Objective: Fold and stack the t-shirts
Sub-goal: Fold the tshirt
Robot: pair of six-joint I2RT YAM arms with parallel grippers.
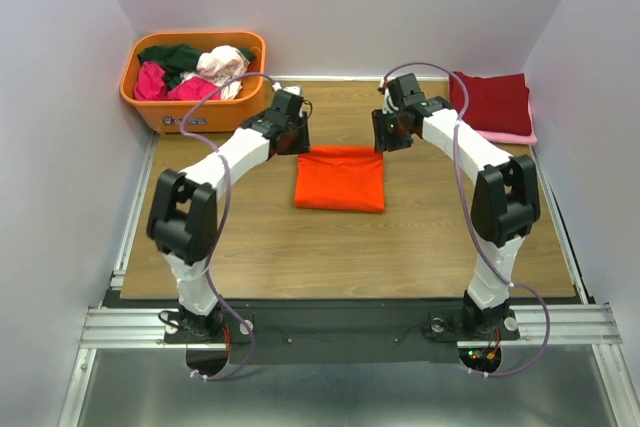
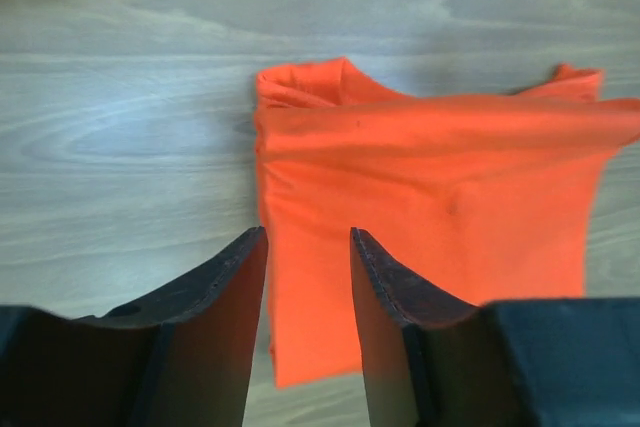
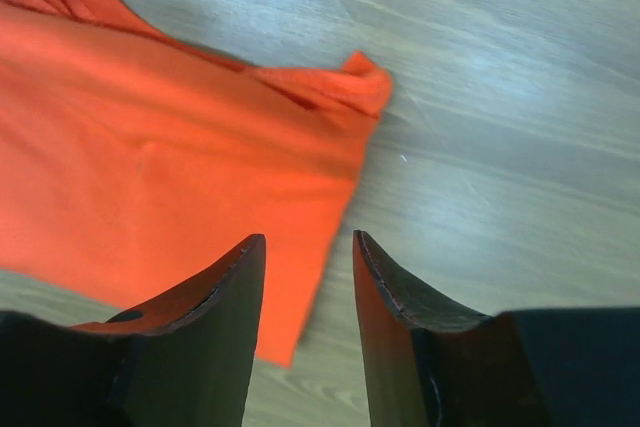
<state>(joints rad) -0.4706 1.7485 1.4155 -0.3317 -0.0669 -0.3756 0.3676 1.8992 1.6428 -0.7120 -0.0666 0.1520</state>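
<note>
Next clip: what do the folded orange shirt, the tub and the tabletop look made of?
Orange shirt: soft matte cloth, probably cotton knit; it creases and lies limp. Tub: rigid plastic, slight sheen, smooth moulded rim. Tabletop: wood or wood-look laminate; grain shows, which one is unclear.

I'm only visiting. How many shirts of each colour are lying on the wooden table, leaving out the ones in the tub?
orange shirt: 1
dark red shirt: 1
pink shirt, under the dark red shirt: 1
Total: 3
</note>
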